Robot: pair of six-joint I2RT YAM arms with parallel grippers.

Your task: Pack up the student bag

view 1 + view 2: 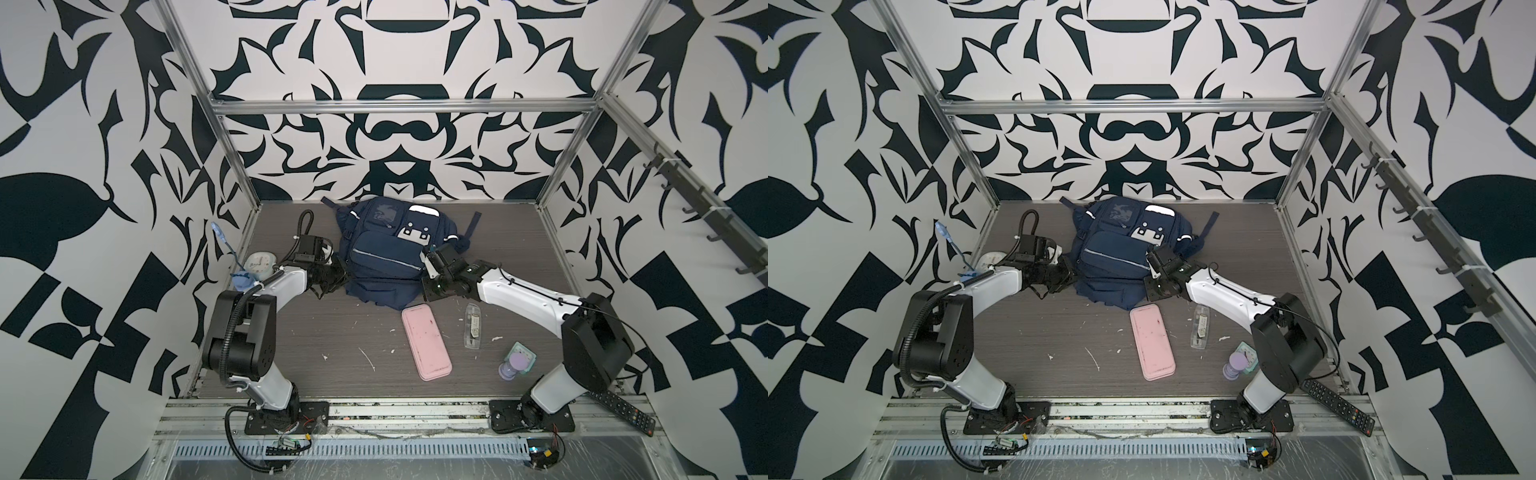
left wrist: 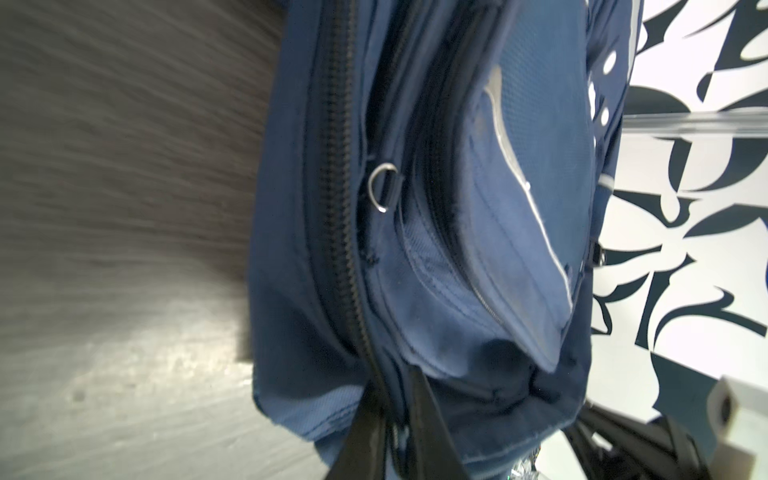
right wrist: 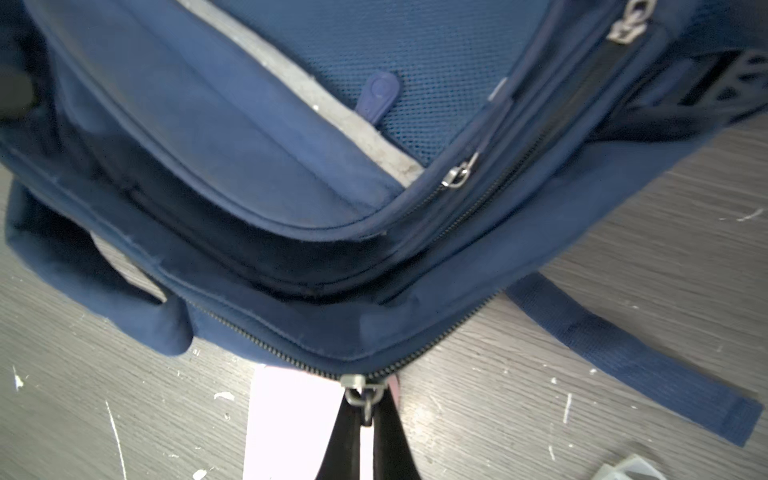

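**tabletop_tim:** ok so where's the student bag (image 1: 382,249) sitting?

**yam_fan:** Lying at the back middle of the table (image 1: 316,345), pockets facing up, close to the patterned back wall. You can see it in both top views. 1 dark strap (image 1: 473,226) sticks out on its right side. The bag's front edge ends just beside a pink case (image 1: 427,341).

**tabletop_tim:** and the 2 arms?

**yam_fan:** 1 on each side of it. The left gripper (image 1: 338,274) is pressed up against the bag's left edge. In the left wrist view its fingers (image 2: 436,415) are drawn almost together right at a zip seam, with blue fabric pinched between the tips. So basically closed on the bag.

**tabletop_tim:** right one?

**yam_fan:** The right gripper (image 1: 428,262) is at the bag's right edge. The right wrist view is way clearer. The fingers (image 3: 390,440) are clamped tight on a metal zip pull (image 3: 360,392) at the bag's outermost zip, and there's no gap to speak of.

**tabletop_tim:** other stuff lying around?

**yam_fan:** A clear case (image 1: 473,324) is near the pink one, and a purple sand timer (image 1: 515,365) is nearer the right arm's base. A small clock (image 1: 257,266) sits behind the left arm, and a remote (image 1: 623,409) is on the front rail. None of them are touching the bag, as far as I can see.
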